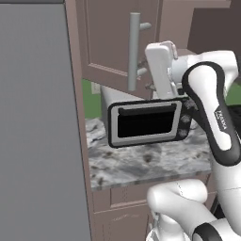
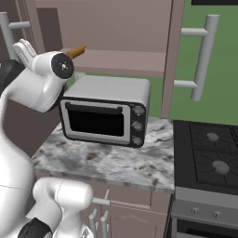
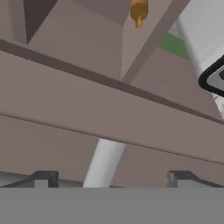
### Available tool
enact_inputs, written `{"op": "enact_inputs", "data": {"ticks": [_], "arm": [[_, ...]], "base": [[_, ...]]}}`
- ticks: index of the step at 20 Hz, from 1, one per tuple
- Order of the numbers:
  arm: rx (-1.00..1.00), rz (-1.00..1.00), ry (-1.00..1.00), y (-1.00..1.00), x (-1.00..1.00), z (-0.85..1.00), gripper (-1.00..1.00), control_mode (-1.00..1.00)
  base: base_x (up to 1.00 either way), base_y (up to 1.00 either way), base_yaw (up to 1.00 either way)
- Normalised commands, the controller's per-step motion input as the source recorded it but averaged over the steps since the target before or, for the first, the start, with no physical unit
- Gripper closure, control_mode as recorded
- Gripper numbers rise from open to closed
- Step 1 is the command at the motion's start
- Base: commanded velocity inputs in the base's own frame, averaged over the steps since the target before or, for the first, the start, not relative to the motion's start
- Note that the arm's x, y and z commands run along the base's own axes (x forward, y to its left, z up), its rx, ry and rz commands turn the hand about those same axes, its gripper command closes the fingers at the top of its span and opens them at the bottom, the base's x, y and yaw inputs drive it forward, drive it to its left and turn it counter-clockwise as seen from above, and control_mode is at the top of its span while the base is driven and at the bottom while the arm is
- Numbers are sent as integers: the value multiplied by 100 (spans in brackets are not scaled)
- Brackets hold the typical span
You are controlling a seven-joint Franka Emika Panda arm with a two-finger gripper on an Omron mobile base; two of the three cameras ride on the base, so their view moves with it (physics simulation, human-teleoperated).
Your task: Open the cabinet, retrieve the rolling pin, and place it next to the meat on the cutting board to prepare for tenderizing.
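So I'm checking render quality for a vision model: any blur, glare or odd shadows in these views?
Left base view: flat, even light, slightly soft, no glare on the toaster oven. Right base view: the rolling pin in the open cabinet is mostly hidden by the gripper; soft shadow under the oven. Hand view: the close handle is blurred; tool open.

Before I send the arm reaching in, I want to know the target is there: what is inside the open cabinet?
On the cabinet shelf, one knobbed end of the rolling pin shows. The robot's arm covers the rest, and the shelf's far left.
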Motion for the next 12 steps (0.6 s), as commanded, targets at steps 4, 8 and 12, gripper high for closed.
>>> {"op": "enact_inputs", "data": {"ticks": [4, 8, 12], "arm": [[11, 10, 0, -17, -19, -7, -100, -100], [11, 9, 0, -29, -17, -9, -100, -100], [11, 6, -1, -38, -18, -6, -100, -100]], "base": [[0, 0, 0], [0, 0, 0], [0, 0, 0]]}}
